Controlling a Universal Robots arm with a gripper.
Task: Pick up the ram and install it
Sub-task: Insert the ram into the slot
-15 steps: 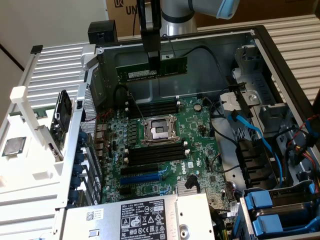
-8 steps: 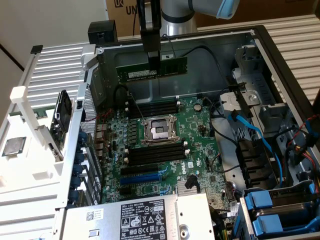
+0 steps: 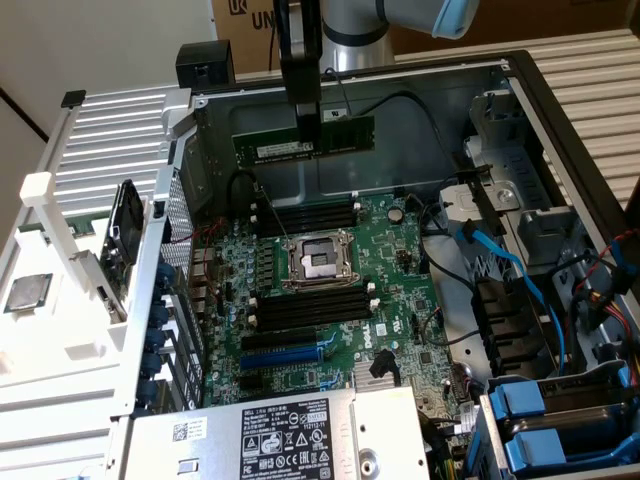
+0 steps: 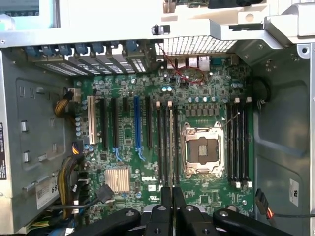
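Ram point(image 3: 265, 150) hangs level above and beyond CPU socket point(image 3: 318, 260), clear of the board. Gripper point(image 3: 308, 135) jaws clamped mid-stick. Best kept parallel w/ black slots point(image 3: 310, 212) beside socket, I'd judge, no tilt.

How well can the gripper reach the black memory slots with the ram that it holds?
Probably yes: the gripper holds the ram over the open case, and the memory slots lie uncovered below. Only a thin wire crosses one end of them.
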